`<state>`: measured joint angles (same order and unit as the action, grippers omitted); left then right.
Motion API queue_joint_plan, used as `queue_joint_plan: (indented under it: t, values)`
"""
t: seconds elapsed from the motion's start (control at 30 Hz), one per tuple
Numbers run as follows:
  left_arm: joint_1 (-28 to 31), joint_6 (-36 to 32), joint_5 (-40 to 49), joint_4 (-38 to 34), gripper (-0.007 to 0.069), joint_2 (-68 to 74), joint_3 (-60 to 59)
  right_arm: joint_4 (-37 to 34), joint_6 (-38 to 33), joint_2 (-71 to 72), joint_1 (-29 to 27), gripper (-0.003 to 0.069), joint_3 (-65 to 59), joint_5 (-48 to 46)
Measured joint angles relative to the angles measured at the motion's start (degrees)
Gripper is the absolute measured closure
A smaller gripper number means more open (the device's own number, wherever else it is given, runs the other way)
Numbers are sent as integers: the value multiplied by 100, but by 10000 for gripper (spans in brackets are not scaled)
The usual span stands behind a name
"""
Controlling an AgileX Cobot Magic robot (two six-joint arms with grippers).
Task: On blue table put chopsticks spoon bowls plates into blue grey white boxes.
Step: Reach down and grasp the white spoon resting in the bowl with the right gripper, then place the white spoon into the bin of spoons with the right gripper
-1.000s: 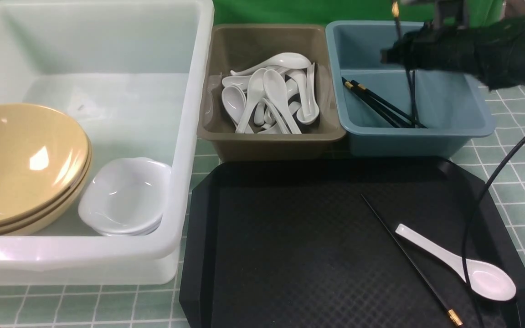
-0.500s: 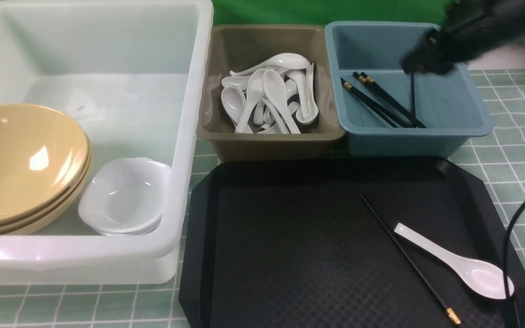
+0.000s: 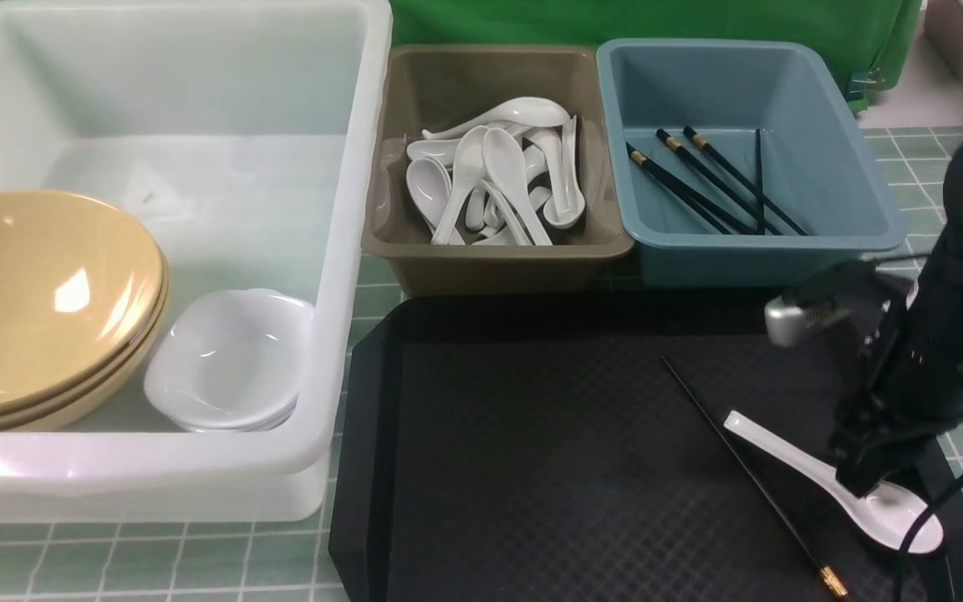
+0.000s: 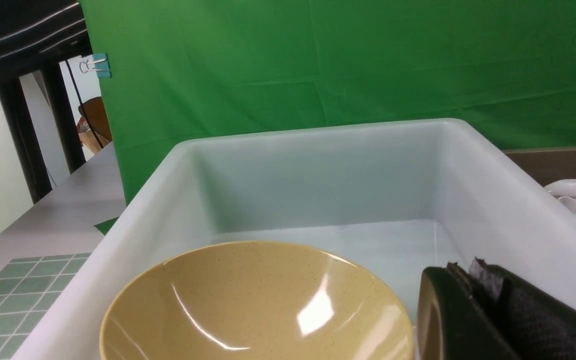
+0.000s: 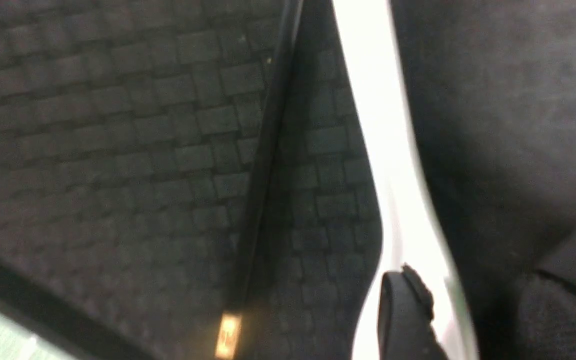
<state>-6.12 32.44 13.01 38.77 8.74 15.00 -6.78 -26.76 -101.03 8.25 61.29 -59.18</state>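
Front view has the R gripper (image 3: pixel 858 489) at lower right of frame, its tip over the white spoon (image 3: pixel 797 463) near where handle meets bowl end; can't tell if its jaws are apart or closed. L gripper (image 4: pixel 463 272) has its jaws together, nothing held. Spoon lies on the black tray (image 3: pixel 532 468), beside a loose chopstick (image 5: pixel 263 170). Prob. next: pick the spoon for the grey-brown box (image 3: pixel 498 272) at upper centre, w/ the other spoons. Should be light, stiff, slick from the glaze — maybe brittle if ceramic. Best hold: across the narrow handle, just short of the scoop; curved scoop could skid or roll — squeeze gently, don't press down.
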Motion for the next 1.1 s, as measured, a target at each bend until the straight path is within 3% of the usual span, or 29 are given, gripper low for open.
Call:
queue_joint_plan:
  t: [0.13,0.33,0.53,0.7,0.87,1.0,1.1]
  values:
    - [0,0,-8,0,620,0,0,-281,0,-13,32,320,-353,227]
    - [0,0,-8,0,620,0,0,-474,0,-50,44,506,-374,180]
    - [0,0,-12,0,620,0,0,-591,0,15,80,503,123,-257]
    - [0,18,-36,0,620,0,0,-1020,-25,340,524,503,1575,-146]
    - [0,18,-51,0,620,0,-7,-2127,-856,197,1209,503,2532,1517]
    - [0,18,-46,0,620,0,-7,-2862,-2570,-606,2062,503,2995,4646]
    - [0,18,-21,0,620,0,-7,-2930,-2902,-1155,2227,503,3055,5918]
